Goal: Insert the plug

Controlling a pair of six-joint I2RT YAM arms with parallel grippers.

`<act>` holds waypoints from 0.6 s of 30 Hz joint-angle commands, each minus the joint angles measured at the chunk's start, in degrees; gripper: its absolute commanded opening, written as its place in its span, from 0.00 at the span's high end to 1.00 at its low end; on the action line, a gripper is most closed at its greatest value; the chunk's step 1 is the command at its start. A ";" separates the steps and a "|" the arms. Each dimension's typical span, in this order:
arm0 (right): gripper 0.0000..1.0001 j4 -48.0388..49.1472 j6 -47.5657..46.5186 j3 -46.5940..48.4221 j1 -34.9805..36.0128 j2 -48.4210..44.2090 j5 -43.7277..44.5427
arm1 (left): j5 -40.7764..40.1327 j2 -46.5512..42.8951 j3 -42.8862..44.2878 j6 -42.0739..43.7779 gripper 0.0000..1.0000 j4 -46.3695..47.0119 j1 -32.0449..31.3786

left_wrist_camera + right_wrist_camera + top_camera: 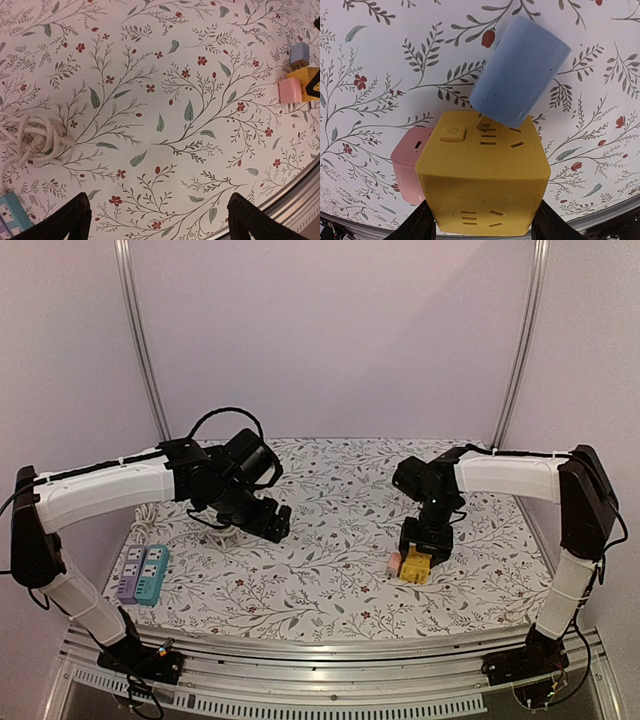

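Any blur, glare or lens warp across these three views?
Top external: soft, even light with no glare and a faint pink cast; the yellow socket cube is small and lacks detail. Left wrist: the floral tablecloth is sharp, but the table edge bows, so there is wide-angle warp. Right wrist: the blue plug is slightly soft close to the lens; the pink plug sits in mild shade.

The power strip lies on the left side of the table, near the front edge. Its cord sits in a heap just behind it. The cube socket stands on the right side, well apart from the strip, between the fingers of the right gripper. One plug lies touching the cube's left side. A second plug lies against the cube's back, with its pins at the holes.
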 commanded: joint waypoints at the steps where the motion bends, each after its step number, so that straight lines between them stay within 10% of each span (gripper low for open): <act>1: 0.34 -0.71 1.10 -0.79 1.65 0.53 2.75 | 0.45 0.85 1.13 0.37 0.05 0.58 -0.92; 10: 0.31 0.27 2.08 -1.85 2.63 0.25 3.49 | 0.34 0.79 1.30 0.04 0.05 0.60 -0.91; 18: 0.53 -2.09 2.51 -0.91 2.68 -1.19 7.28 | 0.49 0.37 2.02 0.08 0.05 0.69 -0.91</act>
